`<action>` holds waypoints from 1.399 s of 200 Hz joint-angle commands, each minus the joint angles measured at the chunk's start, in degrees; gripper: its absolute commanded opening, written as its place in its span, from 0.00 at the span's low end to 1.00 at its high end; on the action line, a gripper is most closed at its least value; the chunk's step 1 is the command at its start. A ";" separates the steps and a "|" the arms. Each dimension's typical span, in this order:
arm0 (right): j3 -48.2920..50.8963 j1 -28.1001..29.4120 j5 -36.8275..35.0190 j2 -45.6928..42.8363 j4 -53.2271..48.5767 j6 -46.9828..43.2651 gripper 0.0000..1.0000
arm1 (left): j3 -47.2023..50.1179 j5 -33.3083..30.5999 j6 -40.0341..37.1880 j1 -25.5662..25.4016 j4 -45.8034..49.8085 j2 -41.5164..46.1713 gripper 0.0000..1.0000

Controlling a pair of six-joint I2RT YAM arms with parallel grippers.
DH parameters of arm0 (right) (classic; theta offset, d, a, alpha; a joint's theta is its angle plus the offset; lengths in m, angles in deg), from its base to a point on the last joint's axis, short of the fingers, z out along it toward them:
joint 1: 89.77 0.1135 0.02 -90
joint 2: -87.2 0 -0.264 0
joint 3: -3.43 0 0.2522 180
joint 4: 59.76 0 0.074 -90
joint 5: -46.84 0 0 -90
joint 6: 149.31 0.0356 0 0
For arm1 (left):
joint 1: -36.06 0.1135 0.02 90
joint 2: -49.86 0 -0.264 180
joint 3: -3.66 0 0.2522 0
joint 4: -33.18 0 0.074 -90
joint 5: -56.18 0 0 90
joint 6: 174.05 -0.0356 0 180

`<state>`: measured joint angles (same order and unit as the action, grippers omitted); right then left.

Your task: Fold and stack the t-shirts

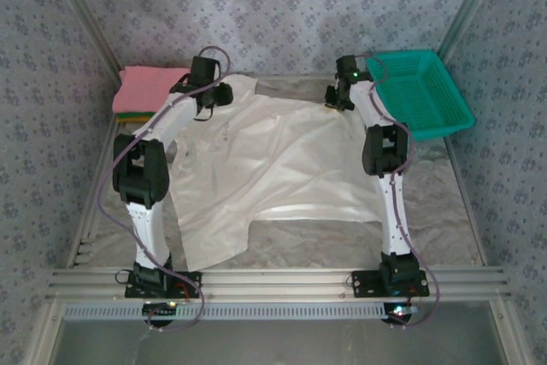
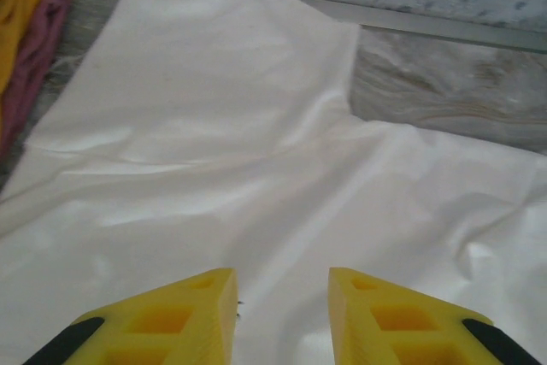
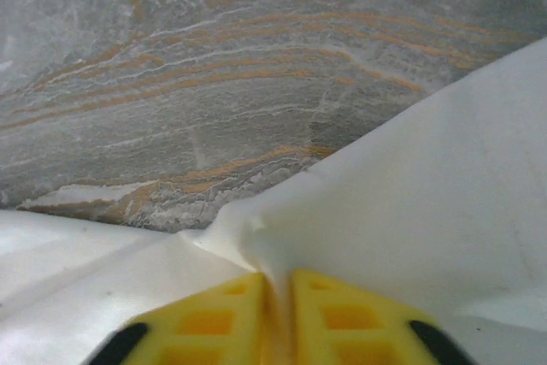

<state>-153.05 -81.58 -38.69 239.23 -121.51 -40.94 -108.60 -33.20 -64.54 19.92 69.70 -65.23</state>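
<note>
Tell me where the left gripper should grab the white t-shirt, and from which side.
Pinch the far flap, probably a sleeve, at its free edge, coming from above. The white t-shirt lies flat, so only an edge lifts; the open left gripper hovers nearby.

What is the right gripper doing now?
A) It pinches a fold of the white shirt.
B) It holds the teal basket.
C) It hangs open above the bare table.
A: the right wrist view shows the right gripper with its jaws closed on a fold of the white shirt.
</note>
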 commanded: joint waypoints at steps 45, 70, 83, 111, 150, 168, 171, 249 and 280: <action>17.08 3.60 -3.88 -17.39 7.29 1.29 0.00 | 6.31 -0.82 1.59 -1.50 -3.57 4.61 0.33; 41.32 8.37 -7.57 -32.78 21.02 5.05 0.00 | 10.43 -1.06 2.39 -2.22 -6.15 6.31 0.33; 52.49 12.16 -10.13 -39.05 27.19 6.73 0.00 | 12.55 -1.96 2.62 -2.40 -7.24 6.85 0.33; 69.17 23.07 -16.75 -46.11 36.20 6.98 0.00 | 15.63 -2.13 3.08 -2.49 -8.39 6.40 0.33; 81.78 33.59 -18.19 -47.57 40.26 8.51 0.32 | 17.51 -2.97 3.54 -2.58 -10.00 4.98 0.33; 85.13 33.84 -14.67 -52.24 42.96 8.05 0.34 | 17.22 -3.19 3.35 -2.58 -9.93 4.54 0.33; 85.36 33.90 -14.52 -53.39 43.02 7.67 0.34 | 17.15 -3.29 3.31 -2.58 -9.93 4.46 0.33; 73.90 12.02 13.47 -55.40 30.34 7.95 0.44 | 18.28 -2.99 3.70 -2.67 -10.02 5.62 0.33; 69.42 8.10 22.38 -46.45 30.23 9.90 0.46 | 20.36 -3.31 4.04 -2.67 -10.19 7.61 0.33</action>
<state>-82.08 -72.07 -27.94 186.42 -85.64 -32.99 -89.93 -35.86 -61.46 17.40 60.13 -60.49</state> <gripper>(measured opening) 0.463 0.335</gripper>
